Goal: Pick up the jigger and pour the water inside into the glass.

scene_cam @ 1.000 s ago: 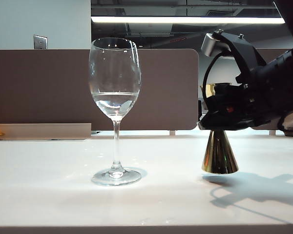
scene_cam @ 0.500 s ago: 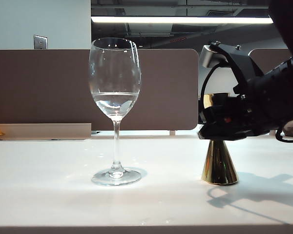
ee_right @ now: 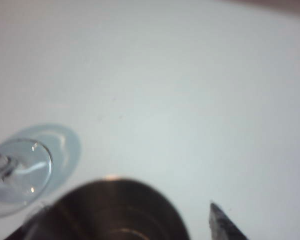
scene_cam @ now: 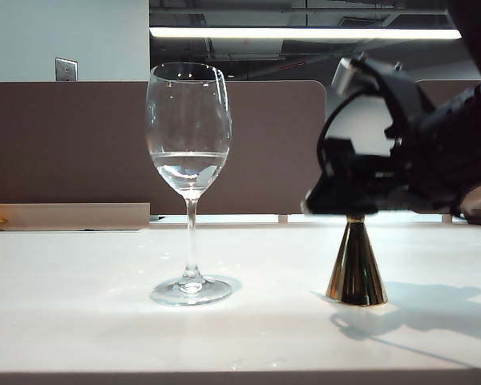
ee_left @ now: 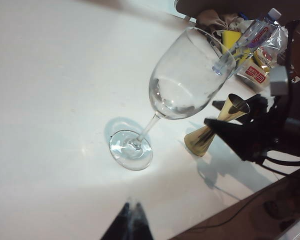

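The glass [scene_cam: 188, 136] stands upright at the table's left centre with a little water [scene_cam: 189, 164] low in its bowl. To its right the gold jigger [scene_cam: 356, 269] stands on the table on its wide cone. My right gripper [scene_cam: 345, 196] is open around the jigger's upper part, blurred there. In the right wrist view one fingertip [ee_right: 220, 220] stands clear of the dark jigger [ee_right: 110, 210], on the side away from the glass foot [ee_right: 20, 170]. My left gripper [ee_left: 133, 206] is shut and empty, hovering near the glass [ee_left: 187, 75] and away from the jigger [ee_left: 210, 132].
A brown partition [scene_cam: 80, 144] runs behind the white table [scene_cam: 88, 321]. A plastic water bottle [ee_left: 257, 30] and packets lie beyond the glass. The table's edge and cables [ee_left: 250, 207] are close to the jigger's side.
The jigger came down from just above the table and now stands on it. The right gripper's jaws have spread apart and let go of it. The left arm stayed still.
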### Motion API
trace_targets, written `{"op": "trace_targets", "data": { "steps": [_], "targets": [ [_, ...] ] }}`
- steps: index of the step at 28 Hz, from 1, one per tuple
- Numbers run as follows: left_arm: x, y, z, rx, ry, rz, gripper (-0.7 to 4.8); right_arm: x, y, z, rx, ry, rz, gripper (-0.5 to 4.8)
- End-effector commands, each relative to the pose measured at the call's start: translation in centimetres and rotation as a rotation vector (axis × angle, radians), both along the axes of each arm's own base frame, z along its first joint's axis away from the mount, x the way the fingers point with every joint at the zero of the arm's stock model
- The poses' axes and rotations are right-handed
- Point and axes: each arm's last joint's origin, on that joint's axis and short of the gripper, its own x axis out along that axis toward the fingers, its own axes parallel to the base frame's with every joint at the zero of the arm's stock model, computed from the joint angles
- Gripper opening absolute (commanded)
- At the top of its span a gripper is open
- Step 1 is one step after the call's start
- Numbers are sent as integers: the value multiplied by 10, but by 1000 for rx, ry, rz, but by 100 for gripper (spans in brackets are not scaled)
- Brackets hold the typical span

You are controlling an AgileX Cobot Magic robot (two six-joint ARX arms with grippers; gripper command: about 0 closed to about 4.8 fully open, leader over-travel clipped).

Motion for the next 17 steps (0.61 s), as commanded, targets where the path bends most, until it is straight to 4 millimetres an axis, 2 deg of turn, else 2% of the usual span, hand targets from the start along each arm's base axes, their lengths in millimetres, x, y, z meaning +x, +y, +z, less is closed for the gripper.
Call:
{"op": "trace_targets", "data": {
  "steps": [1, 5, 12, 13, 15, 17],
  "targets": [
    [0, 0, 2, -2, -15, -2, -2, -7, -4, 14, 17, -21, -4, 401],
    [0, 0, 2, -2, -15, -2, -3, -21, -15, 24, -10, 2, -19, 400],
    [0, 0, 2, -2, -15, -2, -3, -52, -36, 47, 42, -84, -18, 394],
    [0, 0, 2, -2, -15, -2, -2, -56, -39, 49, 42, -84, -18, 378],
    [0, 0, 2, -2, -15, -2, -3, -65, -46, 54, 43, -86, -18, 314],
    [0, 0, 2, -2, -15, -3, -2, -75, -52, 58, 54, -101, -18, 230]
  ]
}}
